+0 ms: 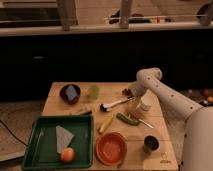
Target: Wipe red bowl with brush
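The red bowl (111,148) is a wide, shallow orange-red bowl at the front of the wooden table (55,102), right of the green tray. The brush (114,104) lies flat mid-table, its dark round head to the left and its white handle pointing right. My gripper (133,103) hangs from the white arm (165,96) at the handle's right end, low over the table. The red bowl is well in front of the gripper and apart from the brush.
A green tray (82,142) at the front left holds a grey cloth (63,137) and an orange fruit (67,155). A dark maroon bowl (70,93) and a green cup (93,92) stand at the back. A yellow piece (105,124), a green piece (127,119), a dark cup (150,144) and a white cup (145,103) lie nearby.
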You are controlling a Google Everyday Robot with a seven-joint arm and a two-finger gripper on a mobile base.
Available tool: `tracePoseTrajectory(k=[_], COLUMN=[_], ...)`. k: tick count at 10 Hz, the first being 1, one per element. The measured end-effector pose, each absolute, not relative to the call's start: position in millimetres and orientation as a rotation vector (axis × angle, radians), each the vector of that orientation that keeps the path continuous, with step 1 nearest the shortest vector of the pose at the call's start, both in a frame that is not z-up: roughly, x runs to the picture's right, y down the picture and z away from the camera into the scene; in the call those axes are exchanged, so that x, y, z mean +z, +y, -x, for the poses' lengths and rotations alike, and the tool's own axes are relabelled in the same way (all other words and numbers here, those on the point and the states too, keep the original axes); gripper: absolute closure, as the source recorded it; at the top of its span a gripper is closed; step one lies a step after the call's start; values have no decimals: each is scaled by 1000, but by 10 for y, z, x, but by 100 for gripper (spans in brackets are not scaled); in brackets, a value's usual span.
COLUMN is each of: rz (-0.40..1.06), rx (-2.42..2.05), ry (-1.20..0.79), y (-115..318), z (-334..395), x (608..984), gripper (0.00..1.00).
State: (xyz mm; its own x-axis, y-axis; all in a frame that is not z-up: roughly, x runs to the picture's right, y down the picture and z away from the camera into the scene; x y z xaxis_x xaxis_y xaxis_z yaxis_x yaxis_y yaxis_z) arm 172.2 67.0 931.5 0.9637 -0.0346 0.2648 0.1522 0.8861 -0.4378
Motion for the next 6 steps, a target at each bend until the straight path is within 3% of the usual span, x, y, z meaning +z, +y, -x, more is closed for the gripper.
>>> tracePoseTrajectory(k=[6], rz=[509], rx=[-430], ry=[-342], y=[775], z=[-1148], x=[9353], gripper=[20])
